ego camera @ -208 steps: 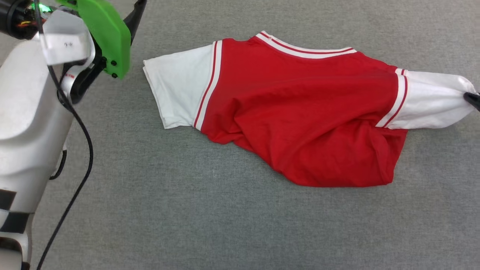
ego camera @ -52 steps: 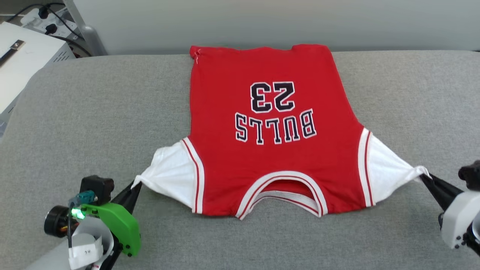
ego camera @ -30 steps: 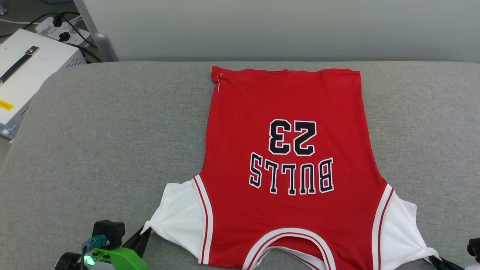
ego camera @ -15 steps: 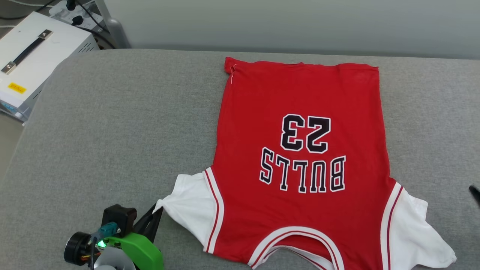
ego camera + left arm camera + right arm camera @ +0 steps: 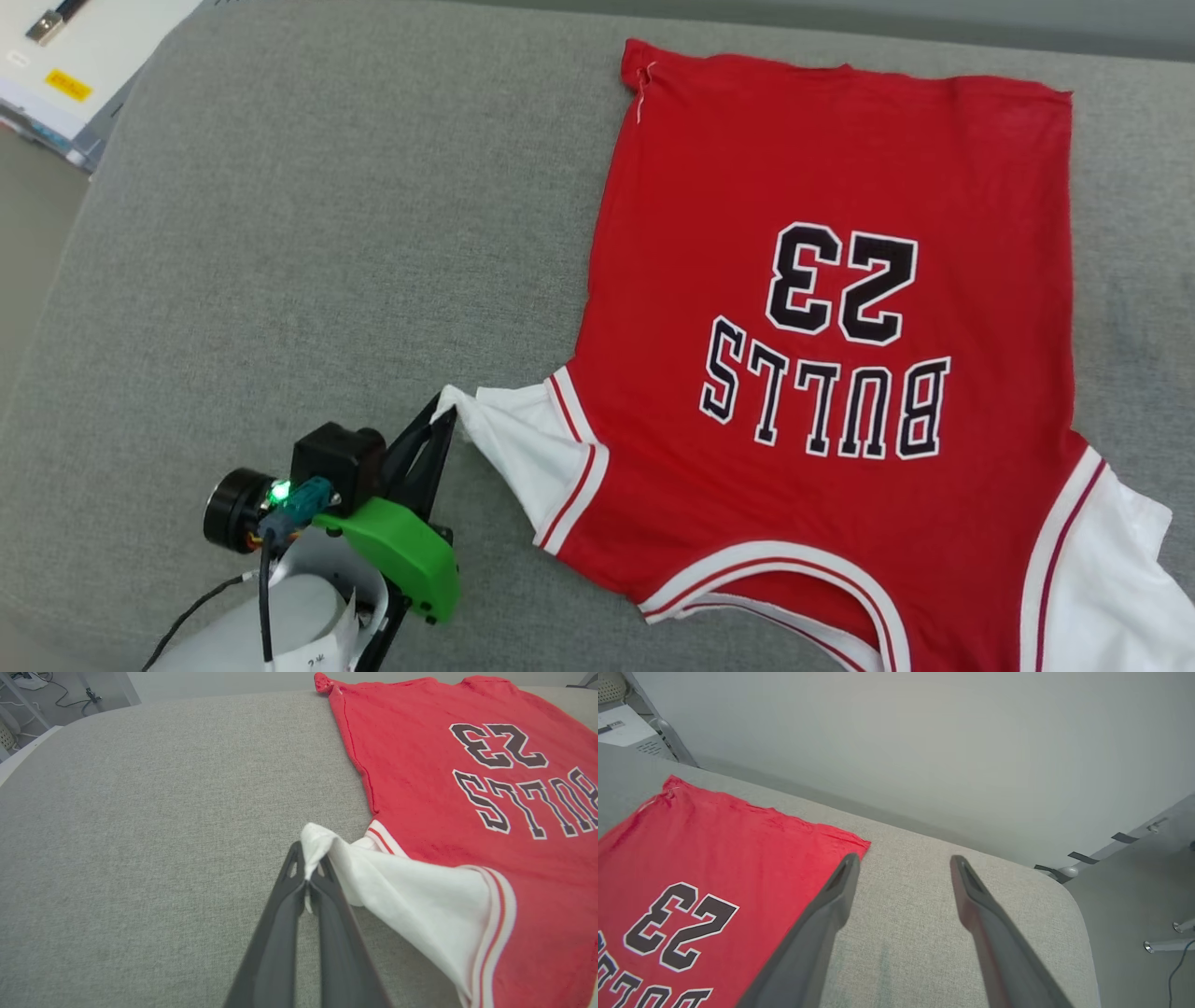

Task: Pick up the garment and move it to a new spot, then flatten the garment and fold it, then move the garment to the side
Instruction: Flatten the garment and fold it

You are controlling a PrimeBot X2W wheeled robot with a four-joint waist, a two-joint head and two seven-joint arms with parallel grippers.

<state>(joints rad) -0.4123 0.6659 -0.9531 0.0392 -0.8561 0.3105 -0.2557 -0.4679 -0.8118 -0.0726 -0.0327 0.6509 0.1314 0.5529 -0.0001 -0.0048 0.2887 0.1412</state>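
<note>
Garment (image 5: 840,187) lies flat, print up, on the grey pad (image 5: 280,233), with the hem at 12 o'clock and the collar at 6. Left gripper (image 5: 446,413) pinches the sleeve (image 5: 513,439) tip at 8 o'clock, apparently to tension out slack. Right gripper (image 5: 903,858) hovers wide and empty, facing the 1 o'clock hem corner.

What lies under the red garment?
The garment lies spread on the grey cushion. Whatever is directly beneath it is covered. Its white sleeve tip is pinched in the left end effector.
</note>
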